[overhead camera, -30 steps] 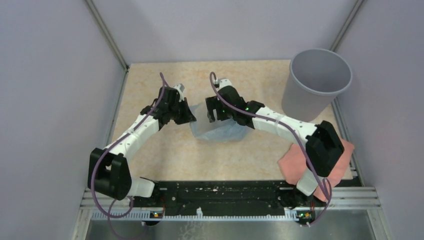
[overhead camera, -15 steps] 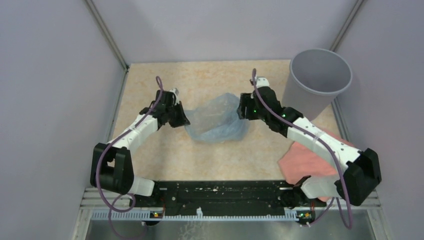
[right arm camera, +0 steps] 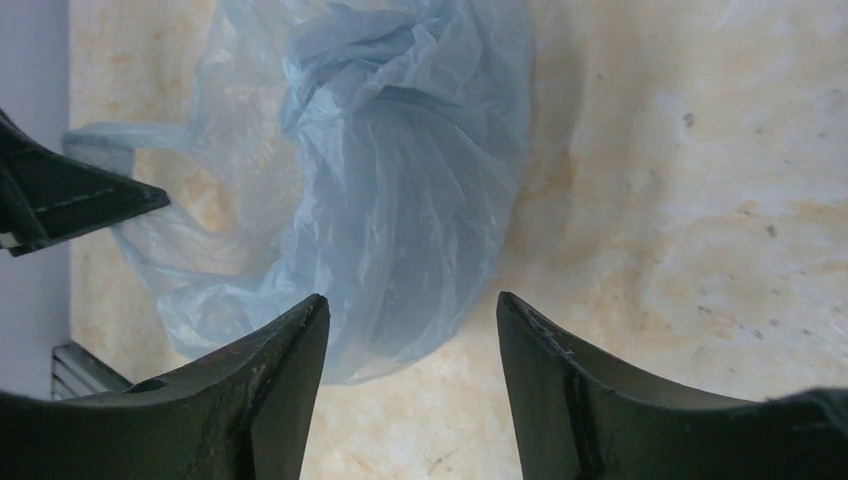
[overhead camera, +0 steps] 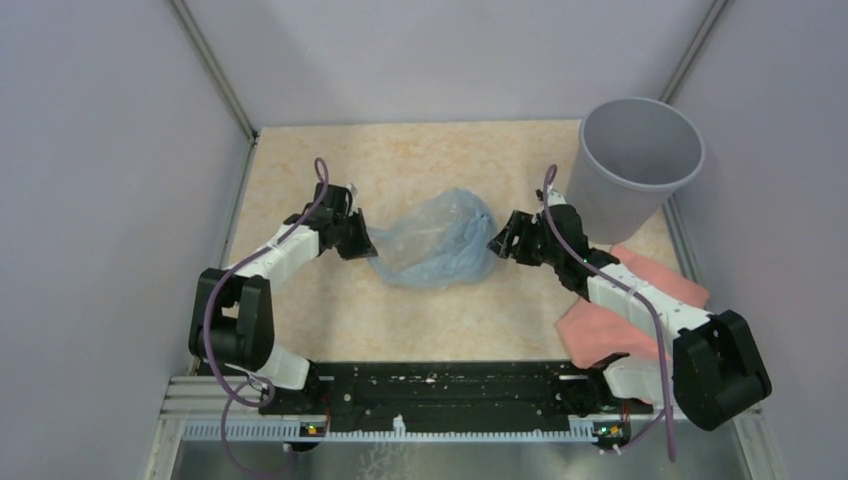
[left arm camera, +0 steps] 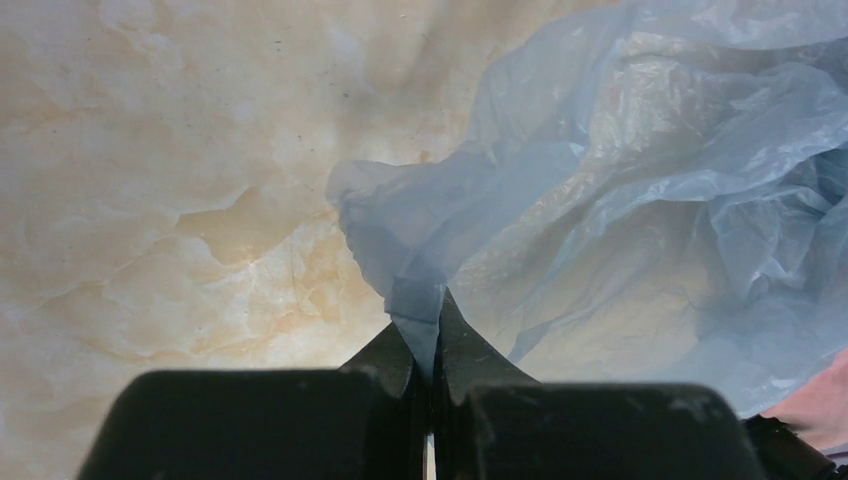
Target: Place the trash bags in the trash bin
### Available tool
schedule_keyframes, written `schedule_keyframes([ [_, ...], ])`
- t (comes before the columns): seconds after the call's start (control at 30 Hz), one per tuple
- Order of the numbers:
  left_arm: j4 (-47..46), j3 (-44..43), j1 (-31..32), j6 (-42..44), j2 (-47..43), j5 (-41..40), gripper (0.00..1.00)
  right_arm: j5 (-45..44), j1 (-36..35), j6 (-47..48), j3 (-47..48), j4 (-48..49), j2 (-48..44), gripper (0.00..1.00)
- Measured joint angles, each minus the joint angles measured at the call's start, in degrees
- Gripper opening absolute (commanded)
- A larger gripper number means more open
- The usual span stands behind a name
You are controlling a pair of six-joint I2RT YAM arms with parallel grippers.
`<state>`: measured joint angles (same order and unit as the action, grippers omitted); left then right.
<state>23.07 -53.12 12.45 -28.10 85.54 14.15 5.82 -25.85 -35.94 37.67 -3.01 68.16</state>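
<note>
Reaching out over a pink cloth [overhead camera: 588,330] at the near right of the table [overhead camera: 420,320], the right arm ends in the right gripper [right arm camera: 412,305]. Its two fingers are spread wide with nothing between them. It sits low, just beside the right edge of the bag [overhead camera: 440,240], and the pictures do not show whether a fingertip brushes the plastic. From its wrist camera the bag is seen on the table ahead of the fingers.

On the other side, the left gripper [left arm camera: 432,310] has its fingers pressed together on a thin corner at the bag's left edge. The film there is drawn into a narrow fold that runs straight into the pinch.

Between the two grippers the pale blue bag lies on the table near its middle, loosely heaped and crinkled, with the marbled surface showing through its thinner parts.

Farther back, in the far right corner, the grey bin [overhead camera: 610,205] stands upright with its mouth open. It is well apart from the bag, beyond the right gripper.
</note>
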Motion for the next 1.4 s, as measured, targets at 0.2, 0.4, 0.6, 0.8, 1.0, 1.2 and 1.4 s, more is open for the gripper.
schedule_keyframes([
  [0.2, -0.02, -0.24, -0.79, 0.0, 3.32, 1.07, 0.0, 4.85, 1.29, -3.41, -2.51, 10.86, 6.62, 0.69],
  [0.4, 0.07, -1.73, -0.83, 0.0, 5.27, 2.12, 0.0, 6.71, 1.77, -4.81, -3.39, 18.03, 13.51, 0.59],
  [0.6, 0.2, -4.76, -0.83, 0.15, 5.86, 3.8, 0.0, 7.52, 1.73, -5.22, -1.79, 18.6, 17.4, 0.0],
  [0.8, 4.24, -15.3, -0.15, 0.13, 4.74, 8.44, 0.0, -3.78, -2.97, 2.38, 17.14, -2.93, 13.86, 0.0],
  [1.0, -2.67, -38.91, 13.38, 2.49, -4.0, 4.24, 0.0, -21.29, -22.08, 15.61, 46.6, -9.73, 6.88, 0.0],
  [1.2, -12.96, -24.41, 12.02, 1.46, -15.72, 4.07, 0.0, -24.7, -20.2, 17.73, 40.11, -1.01, 6.1, 0.0],
  [1.4, -9.33, -0.39, 10.03, 0.07, -3.76, 3.41, 0.0, -22.77, -19.93, 14.25, 14.99, -7.28, 19.85, 0.01],
])
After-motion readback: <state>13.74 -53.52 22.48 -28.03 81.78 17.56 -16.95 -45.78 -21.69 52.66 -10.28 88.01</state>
